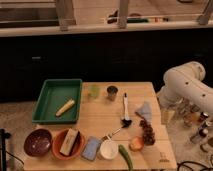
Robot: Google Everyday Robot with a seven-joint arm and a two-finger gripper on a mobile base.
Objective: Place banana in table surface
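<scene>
The banana point(65, 107), small and pale yellow, lies at a slant inside the green tray point(50, 116) at the table's back left. The table surface point(102, 116) is a light wooden plank top. My white arm point(186, 84) reaches down at the table's right edge. The gripper point(167, 116) hangs just off that edge, far to the right of the banana and apart from it.
A green cup point(94, 91) and a grey cup point(112, 92) stand at the back. A white-handled utensil point(125, 106), a blue cloth point(145, 110), dark grapes point(147, 131), a purple bowl point(38, 142), an orange bowl holding a tan block point(68, 142), a blue sponge point(91, 148), a white cup point(108, 149) and a green vegetable point(126, 156) fill the front and right.
</scene>
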